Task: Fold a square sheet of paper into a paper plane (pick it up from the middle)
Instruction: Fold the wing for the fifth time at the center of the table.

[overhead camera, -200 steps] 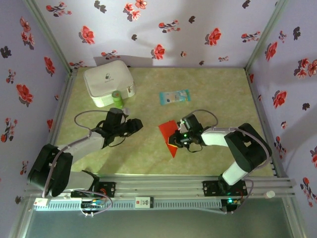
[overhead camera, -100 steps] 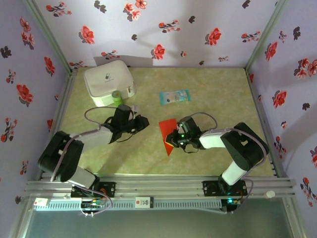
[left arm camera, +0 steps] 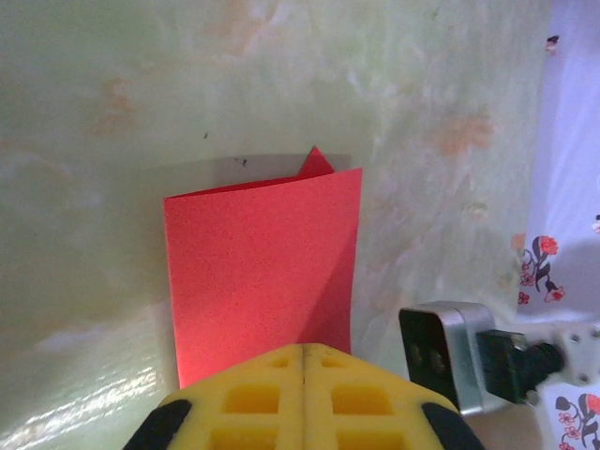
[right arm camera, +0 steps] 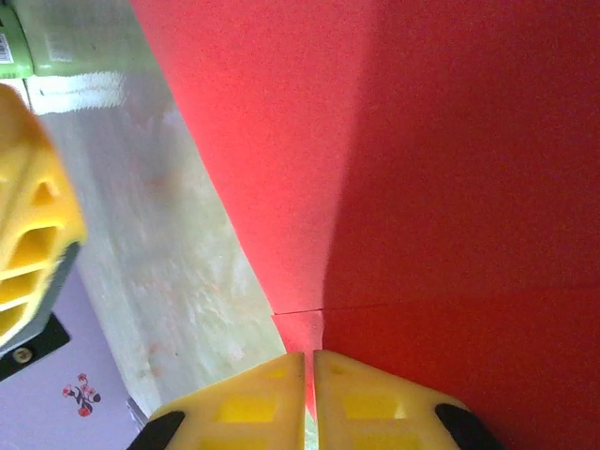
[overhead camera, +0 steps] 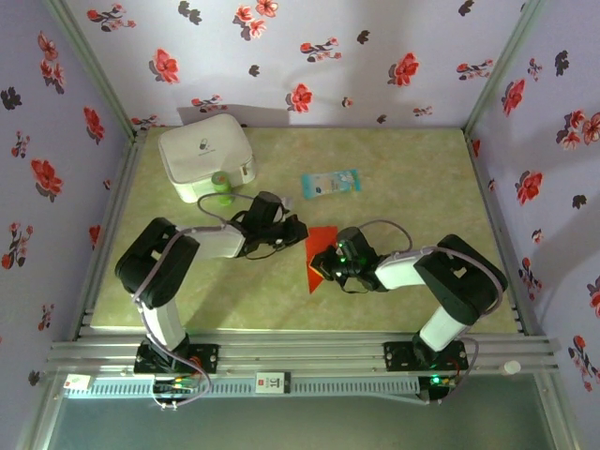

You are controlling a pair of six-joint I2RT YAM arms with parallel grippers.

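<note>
Top external view, nearest first: finds the right fingers [overhead camera: 325, 264] slightly apart at the near part of the folded red paper [overhead camera: 321, 240], near the middle of the tabletop [overhead camera: 412, 197]. Confirms that gap on the right wrist view, with a red sliver visible between the yellow tips. Meets the left fingers [overhead camera: 298, 228] pressed together at the paper's far left corner; cannot tell whether paper sits between them. Farther back, notes a pale blue packet [overhead camera: 330, 182], then a white case [overhead camera: 204, 155] at far left.
</note>
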